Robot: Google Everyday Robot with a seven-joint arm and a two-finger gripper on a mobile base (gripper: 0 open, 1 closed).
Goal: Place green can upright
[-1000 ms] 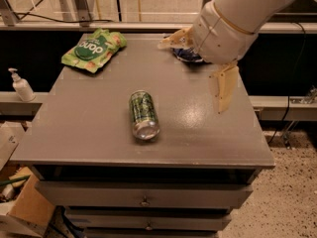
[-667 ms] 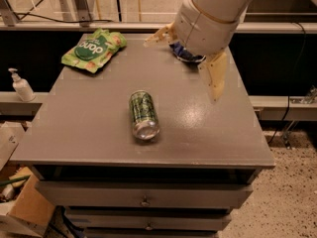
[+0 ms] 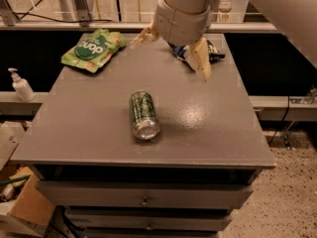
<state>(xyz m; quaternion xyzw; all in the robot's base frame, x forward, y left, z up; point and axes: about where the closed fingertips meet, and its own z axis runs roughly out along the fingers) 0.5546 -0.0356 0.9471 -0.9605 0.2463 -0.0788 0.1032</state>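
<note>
The green can (image 3: 143,114) lies on its side near the middle of the grey table (image 3: 89,123), its silver end facing the front edge. My gripper (image 3: 172,48) hangs above the back of the table, behind and to the right of the can, apart from it. Its two cream fingers (image 3: 202,58) are spread wide, one pointing left and one pointing down to the right, with nothing between them.
A flat green snack bag (image 3: 93,48) lies at the back left corner. A dark blue snack bag (image 3: 195,51) lies at the back, partly hidden by my gripper. A soap dispenser bottle (image 3: 21,86) stands on a ledge left of the table. Drawers sit below the tabletop.
My arm and gripper have swung left across the back of the table, toward the middle. The can has not moved.
</note>
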